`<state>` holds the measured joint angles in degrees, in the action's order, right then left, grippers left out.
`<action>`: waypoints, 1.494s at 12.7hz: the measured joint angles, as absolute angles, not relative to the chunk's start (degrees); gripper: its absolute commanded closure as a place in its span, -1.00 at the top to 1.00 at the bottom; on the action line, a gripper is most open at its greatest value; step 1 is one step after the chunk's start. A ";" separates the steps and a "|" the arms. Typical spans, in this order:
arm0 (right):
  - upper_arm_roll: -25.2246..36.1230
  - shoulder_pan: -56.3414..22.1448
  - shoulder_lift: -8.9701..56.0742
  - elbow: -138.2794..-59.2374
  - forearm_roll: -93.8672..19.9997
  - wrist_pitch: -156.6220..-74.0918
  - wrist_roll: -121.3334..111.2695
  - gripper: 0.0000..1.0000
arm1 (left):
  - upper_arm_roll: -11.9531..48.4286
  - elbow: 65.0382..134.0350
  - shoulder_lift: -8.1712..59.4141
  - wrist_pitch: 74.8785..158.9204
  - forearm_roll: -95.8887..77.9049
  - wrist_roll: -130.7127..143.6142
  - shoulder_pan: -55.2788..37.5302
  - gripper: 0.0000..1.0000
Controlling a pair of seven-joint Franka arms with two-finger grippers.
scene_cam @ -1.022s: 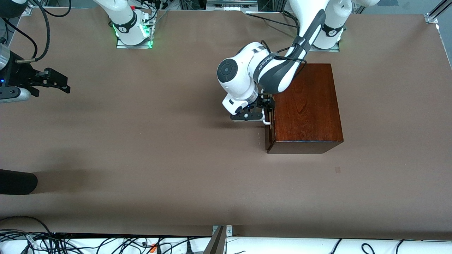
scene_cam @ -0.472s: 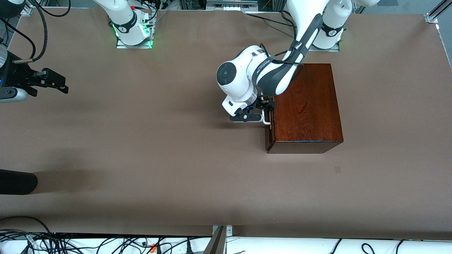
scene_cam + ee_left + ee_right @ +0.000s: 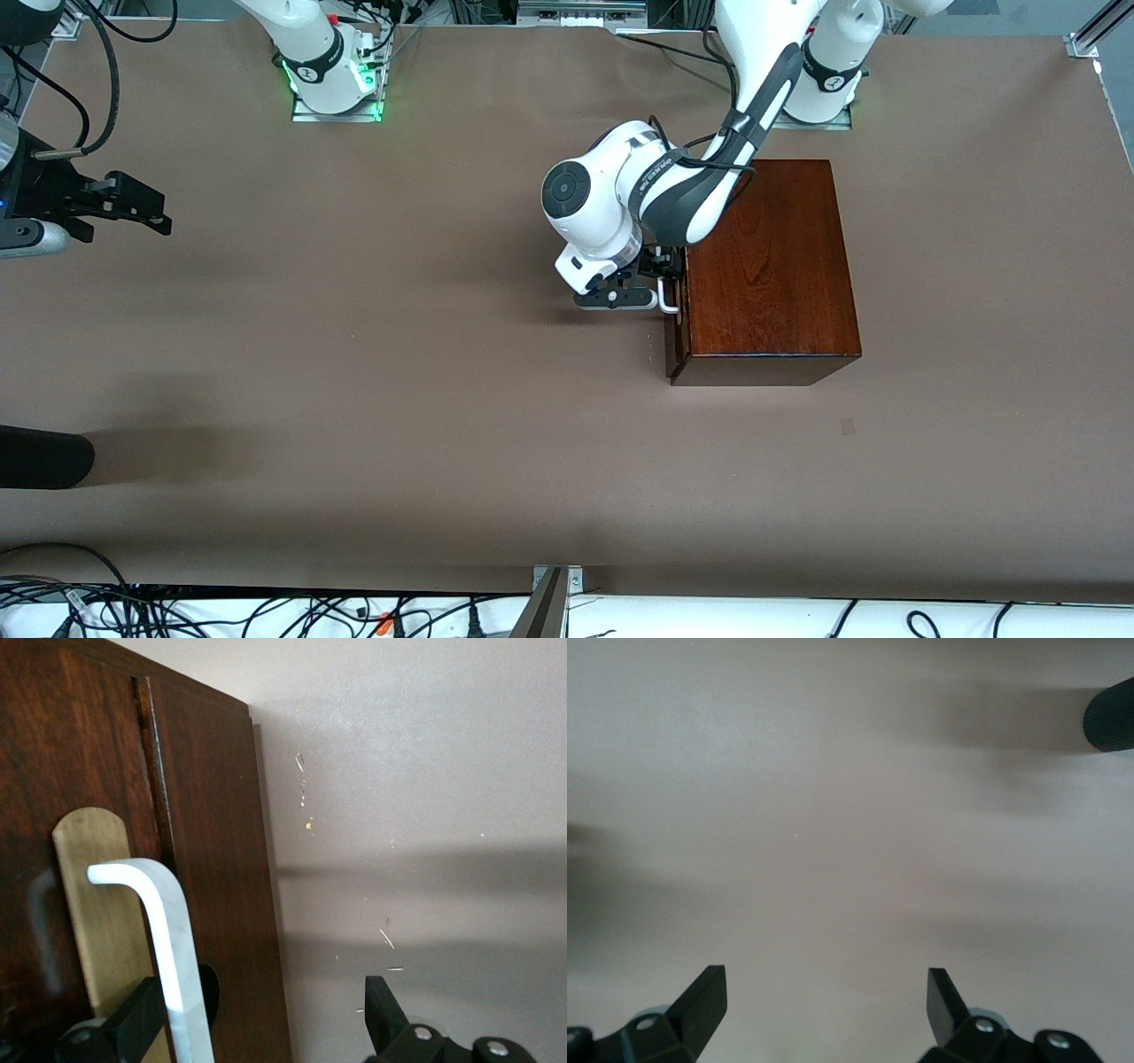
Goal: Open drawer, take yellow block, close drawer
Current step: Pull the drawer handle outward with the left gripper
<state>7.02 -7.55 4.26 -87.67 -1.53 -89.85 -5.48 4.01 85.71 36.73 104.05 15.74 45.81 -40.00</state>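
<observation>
Now the left end effector [image 3: 666, 282] is released, with one finger [image 3: 142, 1023] hooked inside the white handle [image 3: 168, 939] of the shut drawer [image 3: 677, 323], probably to pull it. The yellow block is hidden. The right end effector [image 3: 133, 206] waits released over the table [image 3: 354, 399].

- A wide table [image 3: 372, 372] fills nearly the whole front view, covered edge to edge in plain matte brown.
- Soft shadows lie across the brown surface.
- Tangled black cables [image 3: 133, 611] run along a white strip at the table edge nearest the front camera.
- A dark rounded object [image 3: 40, 456] juts in at the right arm's end.
- Aluminium framing [image 3: 1094, 35] shows at one corner.
</observation>
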 measured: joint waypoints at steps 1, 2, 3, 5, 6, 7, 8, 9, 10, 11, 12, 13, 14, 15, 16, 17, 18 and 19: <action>7.02 -7.55 4.26 -87.67 -1.53 -89.85 -5.48 1.00 | 4.08 85.71 36.73 104.60 15.74 46.47 -40.03 1.00; 7.03 -7.55 4.26 -87.67 -1.53 -89.85 -5.48 1.00 | 4.20 85.71 36.73 105.22 15.74 47.33 -40.17 1.00; 7.04 -7.55 4.26 -87.67 -1.53 -89.85 -5.48 1.00 | 4.25 85.70 36.73 105.62 15.74 48.45 -40.45 1.00; 7.05 -7.55 4.26 -87.67 -1.53 -89.85 -5.48 1.00 | 4.16 85.69 36.70 105.92 15.25 49.94 -40.73 1.00; 7.05 -7.55 4.26 -87.67 -1.53 -89.85 -5.48 1.00 | 4.04 85.67 36.64 106.67 14.38 50.14 -40.71 1.00; 7.05 -7.55 4.26 -87.67 -1.53 -89.85 -5.48 1.00 | 4.04 85.63 36.59 107.40 13.60 50.25 -40.74 1.00; 7.05 -7.55 4.26 -87.67 -1.53 -89.85 -5.48 1.00 | 4.02 85.60 36.56 107.77 13.21 50.35 -40.74 1.00; 7.05 -7.54 4.26 -87.67 -1.53 -89.85 -5.48 1.00 | 4.00 85.50 36.54 108.00 12.75 50.52 -40.74 1.00; 7.05 -7.54 4.26 -87.67 -1.53 -89.85 -5.48 1.00 | 4.03 85.18 36.52 108.21 11.65 50.73 -40.81 1.00; 7.05 -7.54 4.26 -87.67 -1.53 -89.85 -5.48 1.00 | 4.06 84.83 36.50 108.39 10.52 50.89 -40.98 1.00; 7.05 -7.54 4.26 -87.67 -1.53 -89.85 -5.48 1.00 | 4.09 84.56 36.48 108.47 9.86 51.09 -41.19 1.00; 7.05 -7.54 4.26 -87.67 -1.53 -89.85 -5.48 1.00 | 4.15 84.40 36.47 108.51 9.64 51.24 -41.36 1.00; 7.05 -7.54 4.26 -87.67 -1.53 -89.85 -5.48 1.00 | 4.17 84.37 36.48 108.60 9.56 51.28 -41.50 1.00; 7.05 -7.54 4.26 -87.67 -1.53 -89.85 -5.48 1.00 | 4.18 84.37 36.48 109.19 9.36 51.30 -41.60 1.00; 7.05 -7.54 4.26 -87.67 -1.53 -89.85 -5.48 1.00 | 4.21 84.37 36.49 110.42 8.67 51.38 -41.83 1.00; 7.06 -7.54 4.26 -87.67 -1.53 -89.85 -5.48 1.00 | 4.18 84.38 36.51 111.10 8.43 51.50 -42.02 1.00; 7.06 -7.54 4.26 -87.67 -1.53 -89.85 -5.48 1.00 | 4.16 84.38 36.54 111.28 8.36 51.55 -42.09 1.00; 7.05 -7.54 4.26 -87.67 -1.53 -89.85 -5.48 1.00 | 4.14 84.38 36.57 111.30 8.34 51.56 -42.14 1.00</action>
<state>7.05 -7.54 4.26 -87.67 -1.53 -89.85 -5.48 4.14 84.38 36.57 111.30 8.34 51.56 -42.14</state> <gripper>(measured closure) 0.000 0.000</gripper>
